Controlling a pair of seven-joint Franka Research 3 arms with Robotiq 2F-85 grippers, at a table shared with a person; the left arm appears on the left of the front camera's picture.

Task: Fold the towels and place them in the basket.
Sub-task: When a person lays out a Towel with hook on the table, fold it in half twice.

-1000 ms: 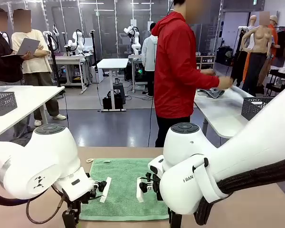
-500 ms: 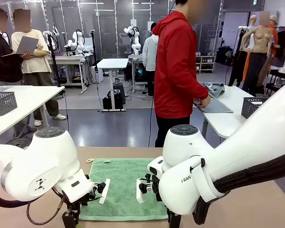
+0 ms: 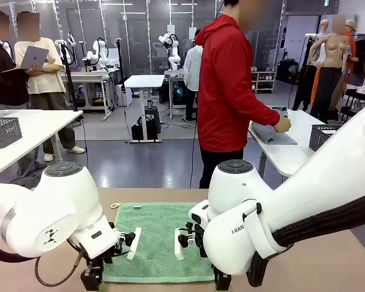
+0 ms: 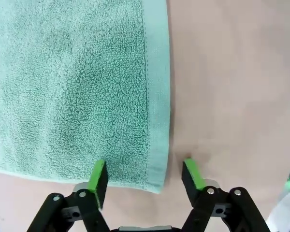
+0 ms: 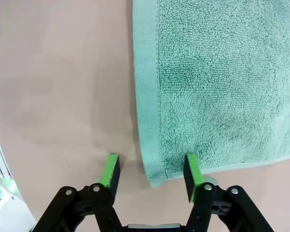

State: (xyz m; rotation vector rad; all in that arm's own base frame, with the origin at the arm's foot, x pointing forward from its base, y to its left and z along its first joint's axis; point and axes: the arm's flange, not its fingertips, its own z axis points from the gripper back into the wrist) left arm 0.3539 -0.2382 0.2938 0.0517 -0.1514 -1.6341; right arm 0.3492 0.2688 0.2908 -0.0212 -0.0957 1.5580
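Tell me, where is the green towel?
The green towel lies flat mid-table in the front view, with the left gripper and right gripper straddling its near corners.

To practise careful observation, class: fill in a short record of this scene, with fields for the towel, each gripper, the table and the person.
Towel: mint green rectangular terry towel, spread flat, unfolded, cord loop at far left corner
Surface: tan tabletop
Left gripper: open, fingers straddling the towel's near left corner, one over cloth, one over bare table
Right gripper: open, straddling the near right corner likewise
Person: in a red jacket, beyond the far edge, turned toward a neighbouring table
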